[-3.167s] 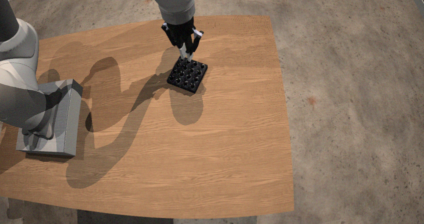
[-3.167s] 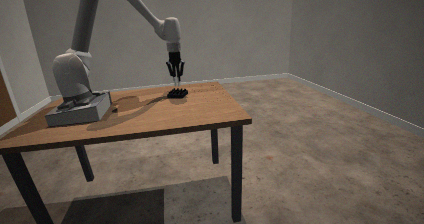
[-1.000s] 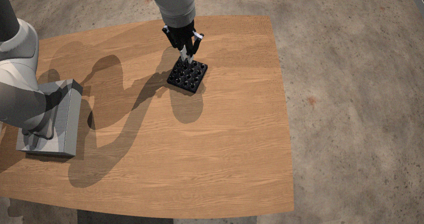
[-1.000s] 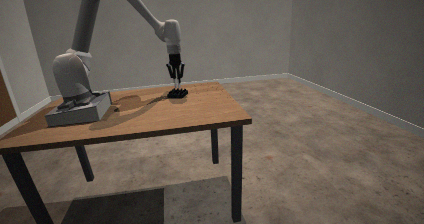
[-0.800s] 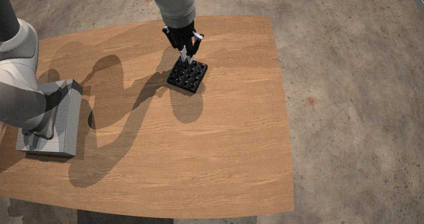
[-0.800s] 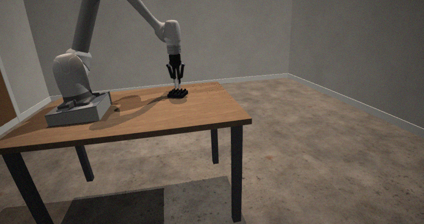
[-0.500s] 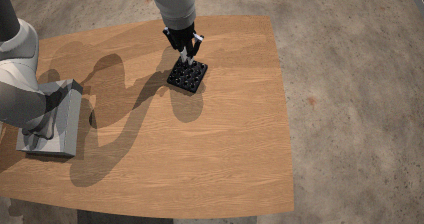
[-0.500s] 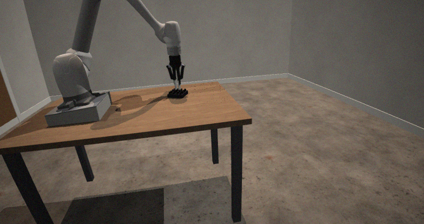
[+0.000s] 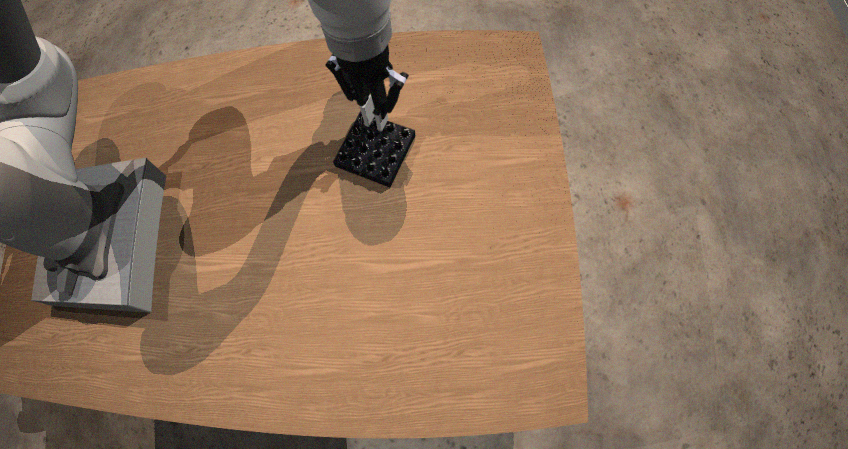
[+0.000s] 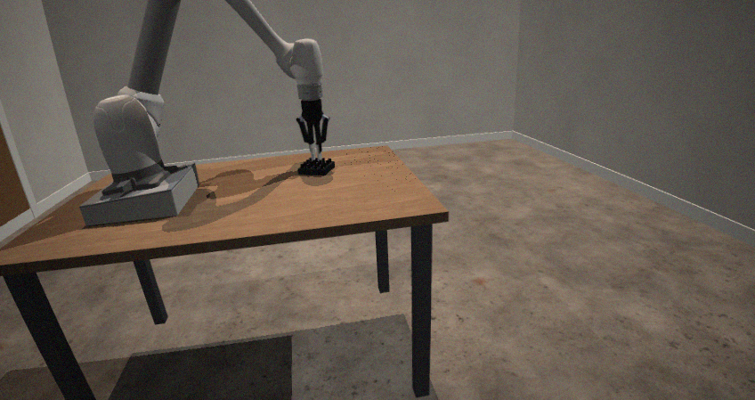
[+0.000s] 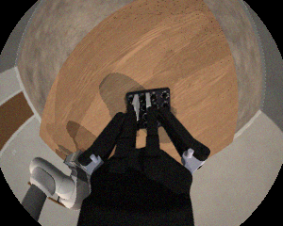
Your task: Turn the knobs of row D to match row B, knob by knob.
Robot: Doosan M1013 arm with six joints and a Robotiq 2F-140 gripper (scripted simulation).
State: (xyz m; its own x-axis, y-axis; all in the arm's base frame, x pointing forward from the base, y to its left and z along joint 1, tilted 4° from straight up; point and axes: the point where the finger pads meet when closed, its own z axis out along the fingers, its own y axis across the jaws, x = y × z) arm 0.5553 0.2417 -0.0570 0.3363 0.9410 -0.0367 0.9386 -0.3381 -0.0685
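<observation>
Because the fingertips stand only slightly apart, we read the gripper (image 9: 375, 128) (image 10: 316, 159) (image 11: 142, 99) as opened to a narrow gap, not clamped; a knob may sit between the tips, but we cannot tell which. The knob box (image 9: 363, 175) (image 10: 316, 172) (image 11: 156, 89) lies flat on the wooden table (image 9: 476, 296) (image 10: 370, 200) (image 11: 189, 52), directly below the fingers and well apart from the arm's base.

We expect a stiff, fairly light case that could slide or twist if pushed sideways. The knobs (image 9: 385, 172) (image 11: 164, 95) should be taken one at a time by their opposite sides, low enough to grip yet short of the top, then turned about their own axes. Crowded neighbours are easily nudged.

To our eye the box is black, squarish and shallow, with short black knobs in a grid and small pale traces around them. Names and pointer directions are too small to read.
</observation>
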